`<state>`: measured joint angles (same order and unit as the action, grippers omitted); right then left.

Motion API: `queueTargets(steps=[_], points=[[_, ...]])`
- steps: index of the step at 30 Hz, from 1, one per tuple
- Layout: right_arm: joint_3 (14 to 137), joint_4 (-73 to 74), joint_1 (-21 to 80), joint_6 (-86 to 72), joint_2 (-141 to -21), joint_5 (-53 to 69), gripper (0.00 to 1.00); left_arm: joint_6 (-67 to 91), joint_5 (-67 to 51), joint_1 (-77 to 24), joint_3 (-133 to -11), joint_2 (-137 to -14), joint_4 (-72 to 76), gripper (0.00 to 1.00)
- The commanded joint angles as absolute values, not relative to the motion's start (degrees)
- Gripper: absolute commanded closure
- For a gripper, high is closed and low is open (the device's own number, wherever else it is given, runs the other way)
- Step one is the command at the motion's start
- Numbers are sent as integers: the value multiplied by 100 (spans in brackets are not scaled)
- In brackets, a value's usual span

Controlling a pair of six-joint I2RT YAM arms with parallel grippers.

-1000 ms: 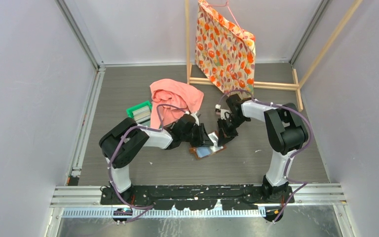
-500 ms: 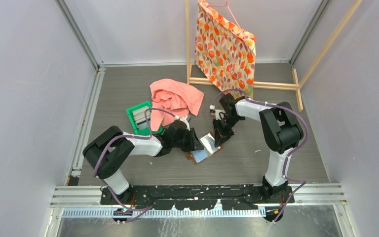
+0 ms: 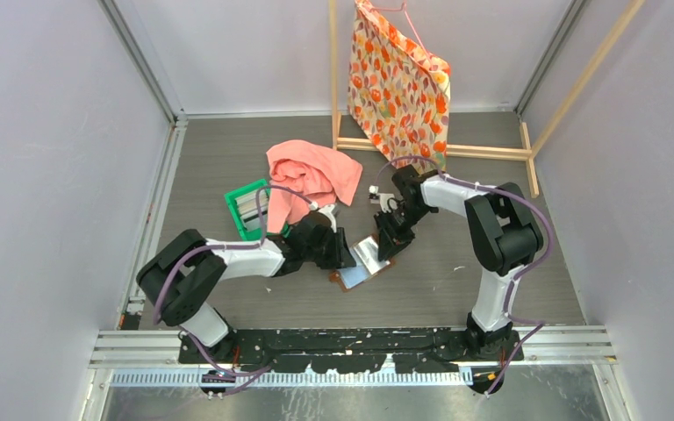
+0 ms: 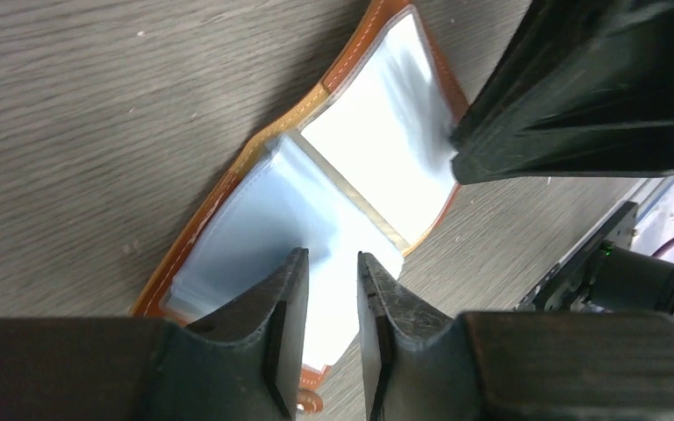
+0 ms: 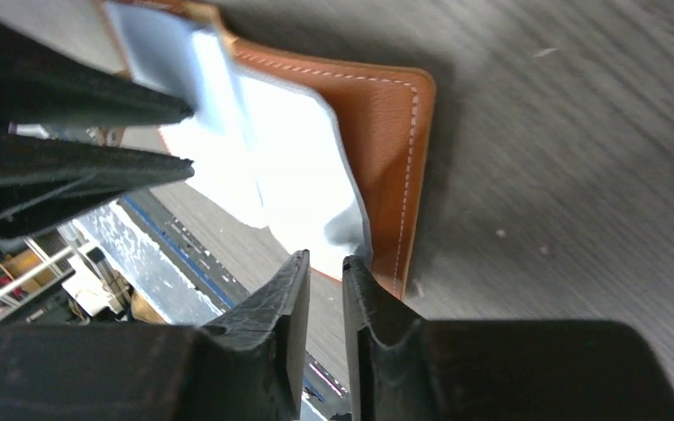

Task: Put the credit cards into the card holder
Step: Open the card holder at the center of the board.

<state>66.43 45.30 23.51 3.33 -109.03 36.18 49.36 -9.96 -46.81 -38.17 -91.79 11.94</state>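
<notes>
Both arms sit further left now; the card holder (image 3: 355,270) lies open between my left claw (image 4: 333,259) and right claw (image 5: 326,261). Fingers nearly together; gripping, I cannot tell. Pulling apart might tear it.

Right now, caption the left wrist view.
Left gripper reaches over a pale sleeve of the open brown leather card holder beside the right gripper.

One card holder (image 3: 357,268), one green tray (image 3: 233,210), cards (image 3: 254,205) uncountable, one pink cloth (image 3: 311,174), one patterned bag (image 3: 399,83), one wooden frame (image 3: 491,152), two arms (image 3: 237,257).
</notes>
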Motion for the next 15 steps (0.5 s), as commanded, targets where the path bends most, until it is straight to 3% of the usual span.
queueTargets(steps=[1,8,15], points=[[6634,4669,2339,962,-10249,4308,72,4315,-728,-4641,-3914,-8528,482,67],[6698,4905,2348,1362,-9830,4742,67,4030,-724,-4641,-3988,-7657,176,55],[6757,4937,2378,1336,-9743,4760,67,4010,-816,-4641,-4189,-7527,17,54]])
